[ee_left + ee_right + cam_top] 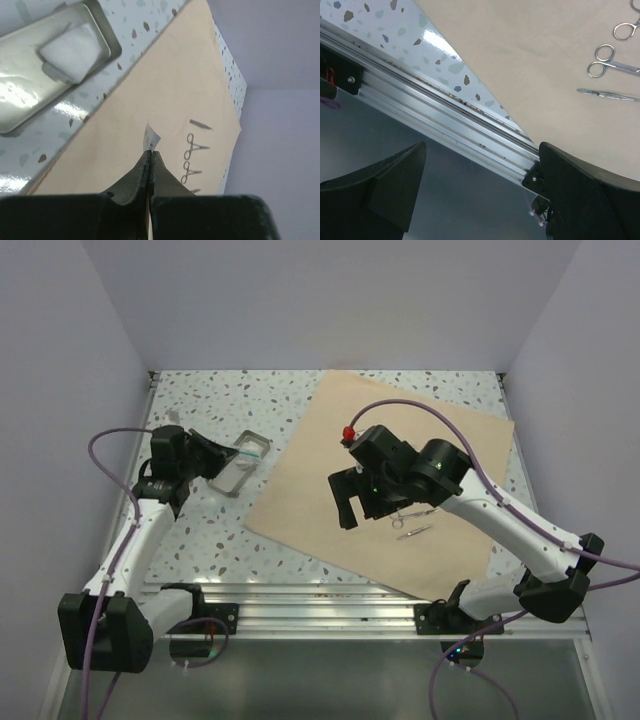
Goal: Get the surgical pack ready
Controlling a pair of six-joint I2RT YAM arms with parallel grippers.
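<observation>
Left end effector [151,154] has its fingers pressed together on a small light-blue strip, seen thin and edge-on at the tips. It is held up in the air above the silver tray, as the top view reads. Silver tray [30,100] sits on the speckled worktop [220,400] just left of the sheet, not on it. White gauze stack [70,47] lies inside the tray toward one end (can't count the squares). The tan wrap sheet lies flat, turned at an angle, and covers the middle and right of the worktop. Right end effector [482,147] hovers over the sheet's near part with its fingers spread wide and nothing between them; its wrist view looks down past the sheet edge to the metal rail [445,115]. Steel instruments [605,62] lie on the sheet just right of that end effector: two scissor-handled ones side by side and one thin straight piece (type unclear), near each other.
</observation>
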